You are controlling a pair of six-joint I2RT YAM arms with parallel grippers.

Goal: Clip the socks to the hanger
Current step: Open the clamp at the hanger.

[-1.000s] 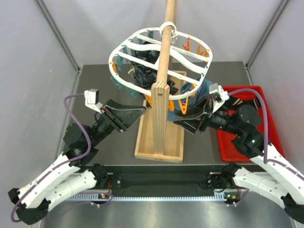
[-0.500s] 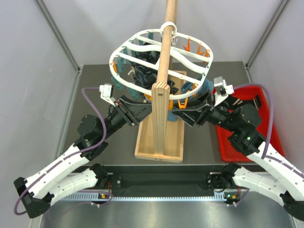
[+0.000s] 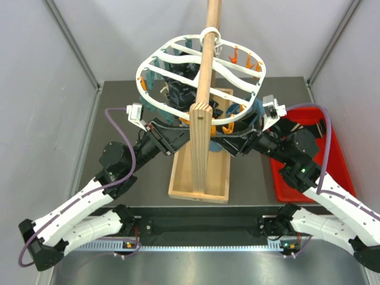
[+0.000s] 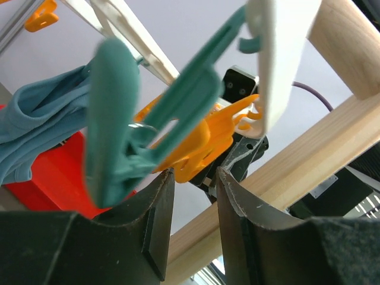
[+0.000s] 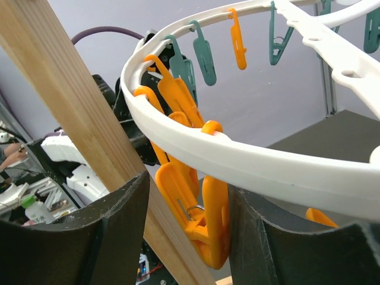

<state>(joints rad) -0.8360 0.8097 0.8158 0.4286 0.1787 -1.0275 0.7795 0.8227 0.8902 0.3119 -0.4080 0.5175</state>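
Note:
The white oval hanger (image 3: 202, 65) hangs on the wooden pole, rimmed with orange and teal clothespins. Dark fabric (image 3: 178, 89) hangs under its far left part; I cannot tell whether it is the black socks. My left gripper (image 3: 181, 138) is open and empty just below the near rim, its tips (image 4: 195, 172) right under an orange clothespin (image 4: 205, 142) and beside a teal clothespin (image 4: 148, 119). My right gripper (image 3: 224, 142) is open, its jaws (image 5: 189, 184) on either side of an orange clothespin (image 5: 205, 225) that hangs from the hanger's rim (image 5: 249, 160). The right finger (image 5: 255, 231) touches that pin.
The wooden pole (image 3: 205, 83) rises from a tray-like wooden base (image 3: 199, 178) between both arms. A red tray (image 3: 317, 127) lies at the right, partly under the right arm. A blue-teal cloth (image 3: 252, 113) hangs at the hanger's right side, and also shows in the left wrist view (image 4: 41, 130).
Both grippers have moved inward to the hanger's near rim. The left one came from the left side, and the right one now brackets an orange clothespin.

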